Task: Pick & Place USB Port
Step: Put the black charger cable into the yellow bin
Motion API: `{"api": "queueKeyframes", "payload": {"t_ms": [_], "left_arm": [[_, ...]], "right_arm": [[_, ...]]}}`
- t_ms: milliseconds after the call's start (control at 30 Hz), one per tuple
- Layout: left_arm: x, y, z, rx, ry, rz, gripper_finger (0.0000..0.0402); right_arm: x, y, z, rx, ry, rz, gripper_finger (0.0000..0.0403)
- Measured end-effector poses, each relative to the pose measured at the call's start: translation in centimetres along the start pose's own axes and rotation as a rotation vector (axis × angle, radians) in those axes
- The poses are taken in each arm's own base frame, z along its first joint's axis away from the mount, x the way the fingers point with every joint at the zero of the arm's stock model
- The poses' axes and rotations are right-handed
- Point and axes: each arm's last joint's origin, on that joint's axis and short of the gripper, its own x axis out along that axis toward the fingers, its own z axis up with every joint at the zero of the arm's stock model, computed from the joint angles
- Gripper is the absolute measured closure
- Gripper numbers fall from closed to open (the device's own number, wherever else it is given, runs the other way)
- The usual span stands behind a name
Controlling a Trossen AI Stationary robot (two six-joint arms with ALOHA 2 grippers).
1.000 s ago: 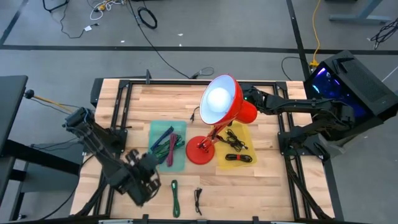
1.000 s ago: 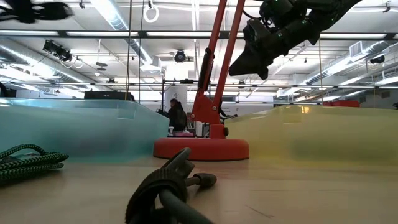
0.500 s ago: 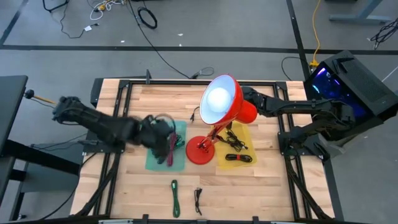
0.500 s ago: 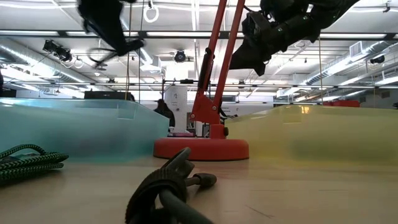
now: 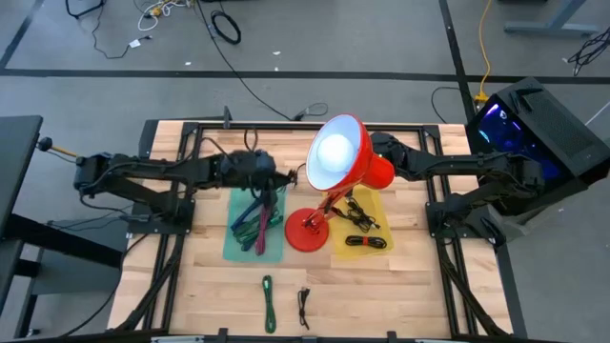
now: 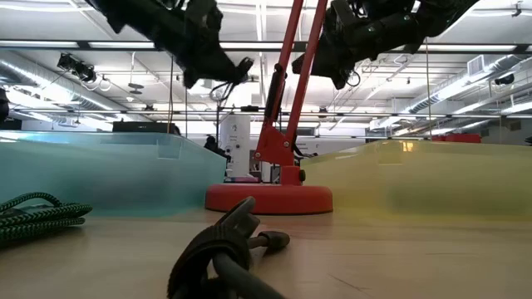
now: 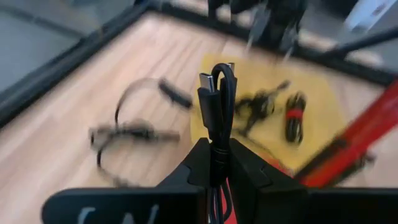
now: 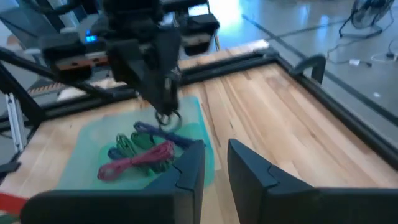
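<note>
My left gripper [image 5: 270, 175] hangs over the far end of the teal mat [image 5: 276, 248], shut on a short black USB cable [image 7: 217, 99]. The cable's folded end and plug [image 7: 206, 83] stick out past the fingertips. My right gripper [image 8: 214, 155] stands open with nothing between its fingers, high over the table's far right part. In the high view the red lamp's shade [image 5: 338, 152] partly hides it. Coiled blue, green and magenta cables [image 5: 255, 224] lie on the teal mat. Black cables [image 5: 362, 224] lie on the yellow mat [image 5: 379, 205]. My left gripper pinches the doubled black cable [image 7: 216, 140] between its two fingers. The cable runs along the fingers, so its bend and plug stand out beyond the tips. It is lifted clear of the table, and a loop [image 8: 166, 118] hangs below the fingers.
The red desk lamp's base [image 5: 307, 232] stands between the two mats, its arm and shade rising between my grippers. A green cable [image 5: 269, 300] and a black cable [image 5: 303, 305] lie loose near the table's near edge. A black frame [image 5: 191, 152] runs round the tabletop.
My left arm has swung fast from the table's near left corner toward the far edge and the lamp. It passed over the teal mat and turned as it went. It has stayed shut on the black cable.
</note>
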Motion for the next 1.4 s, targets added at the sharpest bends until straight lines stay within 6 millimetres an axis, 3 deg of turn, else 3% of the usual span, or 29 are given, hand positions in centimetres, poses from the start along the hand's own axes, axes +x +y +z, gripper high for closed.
{"api": "queueKeyframes", "payload": {"t_ms": [200, 433, 567, 967, 1400], "left_arm": [[0.1, 0.9, 2.2, 0.008, -0.179, -0.108, 0.037], [-0.2, 0.9, 3.2, 0.079, -0.29, -0.12, 0.037], [-0.1, 1.6, 3.4, 0.087, -0.297, -0.115, 0.037], [4.3, 4.2, 2.9, 0.09, -0.363, -0.232, 0.037], [4.3, 3.8, 3.4, 0.146, -0.443, -0.319, 0.037]], "right_arm": [[0.0, 0.1, 0.7, -0.01, -0.076, 0.01, 0.033], [-0.1, 0.1, 1.0, -0.038, -0.107, 0.012, 0.033], [-0.1, 0.2, 1.5, -0.072, -0.157, 0.009, 0.033], [-0.1, -0.1, 1.6, -0.114, -0.168, 0.003, 0.0315], [-0.2, -0.2, 1.9, -0.125, -0.193, -0.029, 0.0261]]}}
